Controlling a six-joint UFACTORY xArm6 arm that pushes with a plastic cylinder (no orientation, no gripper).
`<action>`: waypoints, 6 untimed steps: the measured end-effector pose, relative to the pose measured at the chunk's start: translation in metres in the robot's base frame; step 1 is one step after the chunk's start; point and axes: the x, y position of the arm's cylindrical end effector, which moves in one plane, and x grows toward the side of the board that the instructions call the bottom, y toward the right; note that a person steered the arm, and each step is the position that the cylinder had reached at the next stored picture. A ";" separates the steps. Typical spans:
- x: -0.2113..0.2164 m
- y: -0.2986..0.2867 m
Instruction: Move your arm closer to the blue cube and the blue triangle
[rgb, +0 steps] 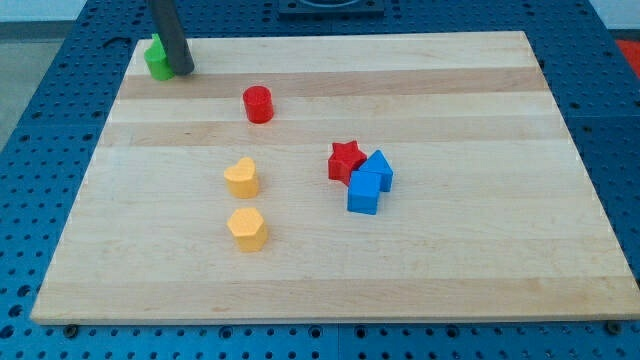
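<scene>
The blue cube (364, 192) sits right of the board's middle, touching the blue triangle (380, 168) just above and to its right. A red star (345, 160) touches both on their left. My tip (184, 70) is at the view's top left corner of the board, right beside a green block (157, 58) on its right side. The tip is far from the blue blocks, up and to their left.
A red cylinder (258, 104) stands between the tip and the blue blocks. A yellow heart-like block (242, 178) and a yellow hexagon (247, 228) lie left of centre. The wooden board (480, 270) rests on a blue perforated table.
</scene>
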 end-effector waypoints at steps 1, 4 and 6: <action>0.010 0.083; 0.133 0.299; 0.232 0.305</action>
